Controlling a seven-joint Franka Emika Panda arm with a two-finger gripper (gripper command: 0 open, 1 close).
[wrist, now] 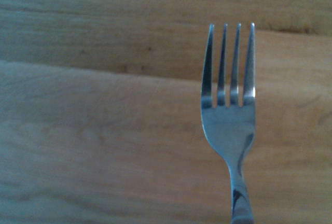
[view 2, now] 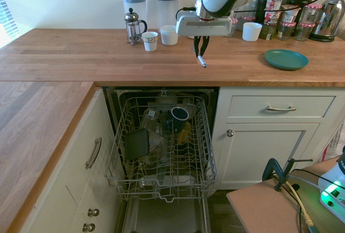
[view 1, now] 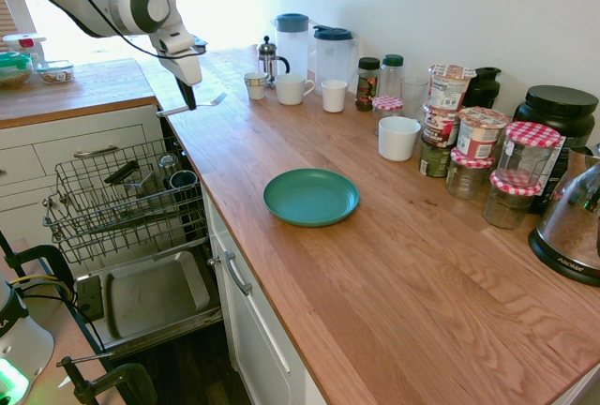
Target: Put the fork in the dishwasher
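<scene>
Steel fork point(view 1: 194, 105), light, stiff and slippery: our tool point(view 1: 188, 97) pinches its handle crosswise; we judge it may swivel.

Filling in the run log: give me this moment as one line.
gripper: shut on slim silver metal fork | fork: lifted above wooden counter | grey wire dishwasher rack: pulled out, fork not yet in

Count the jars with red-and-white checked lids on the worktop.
4: one small jar beside the white bowl, one under a noodle cup, one tall jar and one short jar near the kettle. Others may be hidden.
</scene>
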